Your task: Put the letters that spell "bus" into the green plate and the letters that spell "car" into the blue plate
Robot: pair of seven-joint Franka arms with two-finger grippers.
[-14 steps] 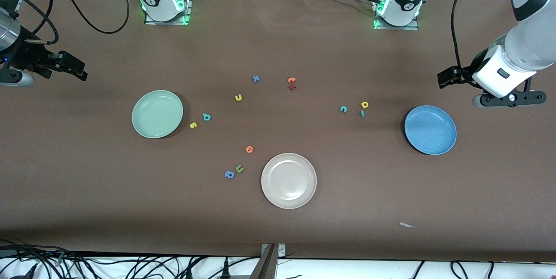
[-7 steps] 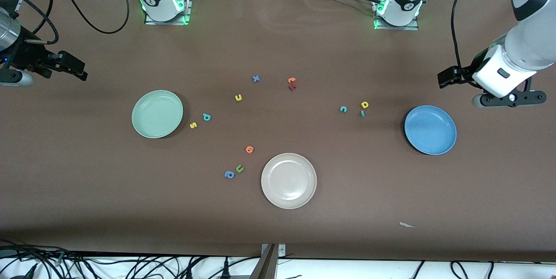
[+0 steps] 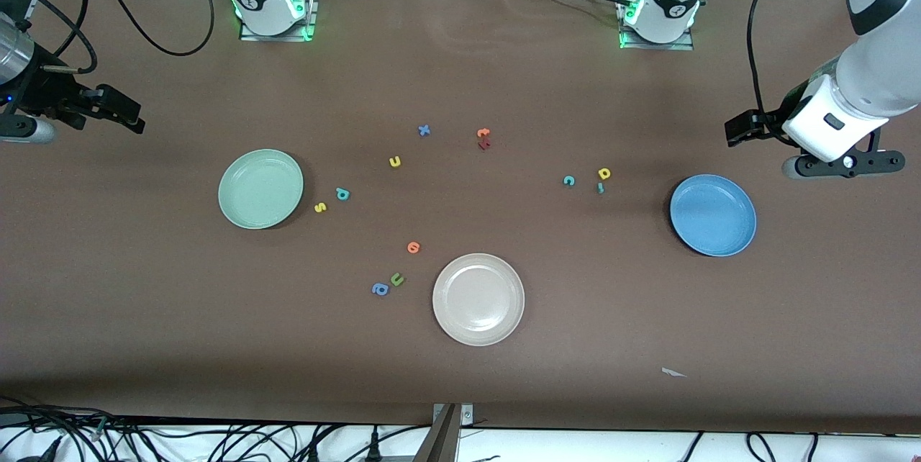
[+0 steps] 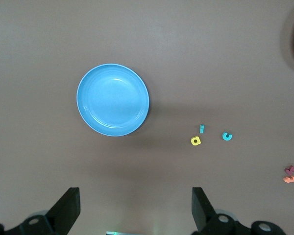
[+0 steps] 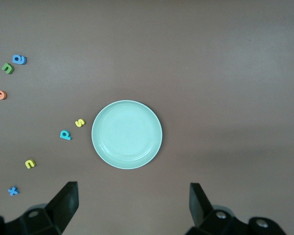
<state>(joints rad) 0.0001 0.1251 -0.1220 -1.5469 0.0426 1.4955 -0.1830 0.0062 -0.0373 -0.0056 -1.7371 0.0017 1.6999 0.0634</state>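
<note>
The green plate (image 3: 260,188) lies toward the right arm's end, with the yellow s (image 3: 320,208), teal b (image 3: 342,193) and yellow u (image 3: 394,161) on the table beside it. The blue plate (image 3: 712,215) lies toward the left arm's end; the teal c (image 3: 569,180), yellow a (image 3: 604,173) and thin teal r (image 3: 600,188) sit close together beside it. Both plates hold nothing. My left gripper (image 3: 745,129) (image 4: 134,196) hangs open high over the table by the blue plate (image 4: 112,99). My right gripper (image 3: 119,113) (image 5: 132,191) hangs open high by the green plate (image 5: 127,134).
A beige-white plate (image 3: 478,299) sits nearer the front camera at mid-table. Stray letters lie about: a blue x (image 3: 424,130), an orange and a dark red one (image 3: 483,138), an orange one (image 3: 413,247), an olive u (image 3: 396,279), a blue a (image 3: 379,289). A white scrap (image 3: 673,373) lies near the front edge.
</note>
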